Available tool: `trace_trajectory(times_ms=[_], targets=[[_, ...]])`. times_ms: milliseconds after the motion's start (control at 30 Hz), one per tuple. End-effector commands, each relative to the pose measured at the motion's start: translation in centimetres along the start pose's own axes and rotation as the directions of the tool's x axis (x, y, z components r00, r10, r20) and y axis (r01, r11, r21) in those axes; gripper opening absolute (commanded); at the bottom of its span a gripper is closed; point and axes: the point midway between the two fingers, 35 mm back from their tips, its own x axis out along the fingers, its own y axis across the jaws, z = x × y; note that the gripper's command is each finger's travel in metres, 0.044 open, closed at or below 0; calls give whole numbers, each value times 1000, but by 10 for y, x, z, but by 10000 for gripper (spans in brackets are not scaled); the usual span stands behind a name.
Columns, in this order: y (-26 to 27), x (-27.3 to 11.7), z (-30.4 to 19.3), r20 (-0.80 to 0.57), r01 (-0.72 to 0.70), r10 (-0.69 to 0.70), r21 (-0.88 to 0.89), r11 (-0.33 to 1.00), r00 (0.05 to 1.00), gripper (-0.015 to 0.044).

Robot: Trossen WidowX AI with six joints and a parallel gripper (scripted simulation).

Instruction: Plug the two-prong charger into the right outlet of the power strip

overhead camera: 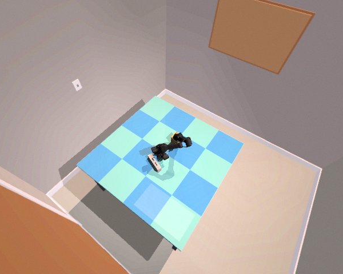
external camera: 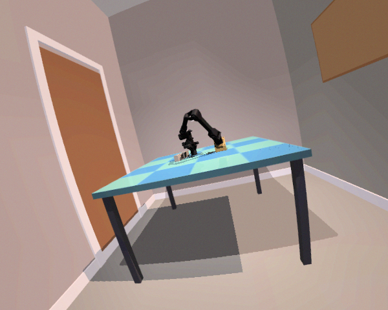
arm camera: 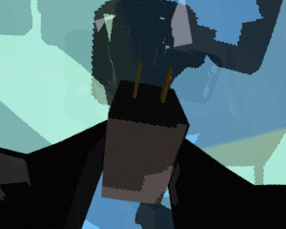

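My gripper (overhead camera: 160,157) (external camera: 194,152) (arm camera: 139,133) is shut on the charger. The charger (arm camera: 142,153) has a grey-brown body with a dark front face, held between the black fingers in the wrist view. Its two brass prongs (arm camera: 137,80) (arm camera: 166,85) point away from the fingers, toward the top of that view, and touch nothing that I can make out. The pale power strip (overhead camera: 154,162) (external camera: 178,157) with dark outlets lies on the table, close beside the gripper in the top and exterior views. I cannot make out the strip in the wrist view. The charger is too small to tell in the top and exterior views.
The checkered blue and green table (overhead camera: 177,219) (external camera: 217,166) carries the arm and the strip. The arm's yellow base (overhead camera: 175,137) (external camera: 220,145) stands behind the gripper. Shadows of the arm fall around the strip.
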Motion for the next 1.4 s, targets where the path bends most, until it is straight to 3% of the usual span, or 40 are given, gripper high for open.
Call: trace_trajectory(times_ms=[0, 1367], targets=[[1, -1, 8, 10, 1, -1, -16, 1000, 1000, 0], [0, 2, 47, 12, 4, -3, -52, 999, 1000, 0]])
